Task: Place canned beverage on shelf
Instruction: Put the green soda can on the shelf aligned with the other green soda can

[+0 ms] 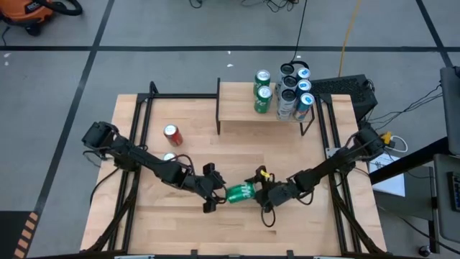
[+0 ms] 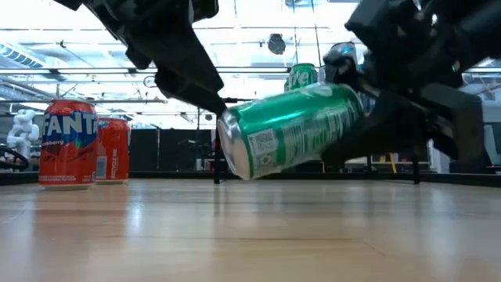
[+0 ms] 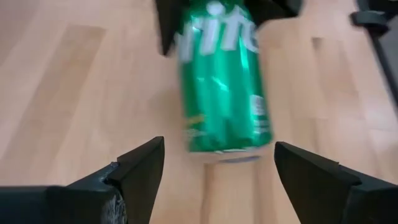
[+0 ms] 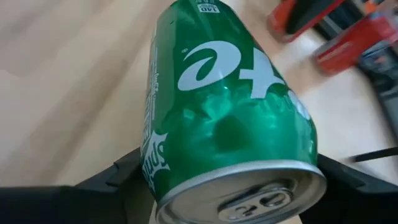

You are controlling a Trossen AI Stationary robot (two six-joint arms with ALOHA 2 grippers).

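Green Sprite can (image 1: 240, 192) hangs tilted above the table (image 1: 309, 223), pinched by the right gripper (image 1: 260, 191); the left gripper (image 1: 213, 193) fingers are spread near its other end.

Both arms are stretched low toward the near middle, wrists angled inward. The right gripper (image 1: 259, 188) is clamped on the green can (image 1: 239, 192). The left gripper (image 1: 215, 193) is held spread just left of it, fingers (image 3: 140, 163) apart.

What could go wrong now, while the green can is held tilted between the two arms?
The right claw grips the green can by its top end only, tilted above the table, so it might slip out. The open left claw sits close to its base and could knock it. The shelf already holds several cans, so space looks tight.
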